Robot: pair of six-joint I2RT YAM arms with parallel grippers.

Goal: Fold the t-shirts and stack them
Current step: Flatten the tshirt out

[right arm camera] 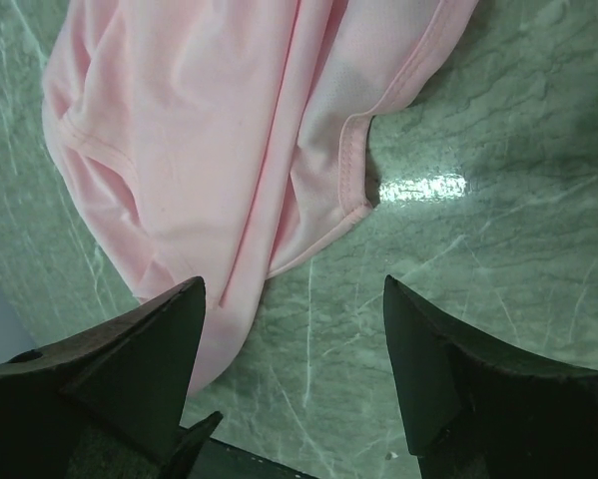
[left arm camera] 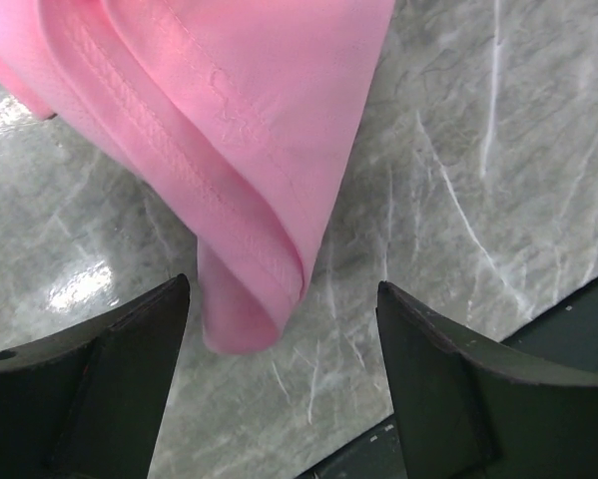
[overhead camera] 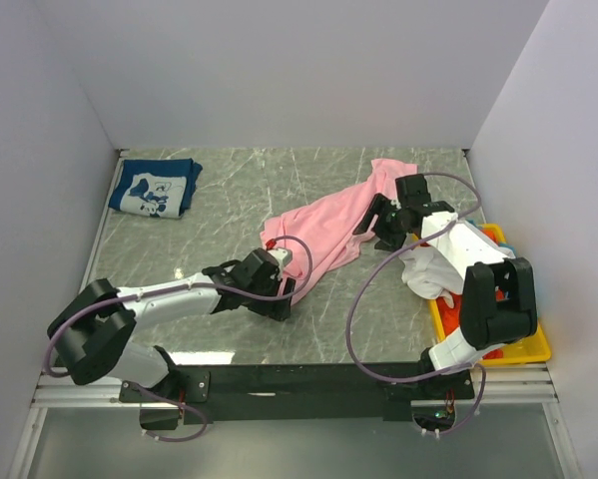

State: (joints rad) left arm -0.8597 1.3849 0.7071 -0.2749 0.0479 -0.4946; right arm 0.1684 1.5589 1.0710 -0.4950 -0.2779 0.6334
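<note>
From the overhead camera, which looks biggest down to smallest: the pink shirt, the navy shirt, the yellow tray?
1. pink shirt
2. yellow tray, though the right arm hides much
3. navy shirt, folded small

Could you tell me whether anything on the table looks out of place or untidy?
The pink t-shirt lies bunched in a diagonal heap mid-table, not spread flat. A white t-shirt spills over the yellow tray's edge onto the table. The navy t-shirt looks folded.

Bright, even overhead light; top view sharp, shadows soft & faint. Glare spots on glossy surface in both wrist views. Dark gripper fingers slightly soft at bottom of wrist views; pink tee stitching in crisp focus.
</note>
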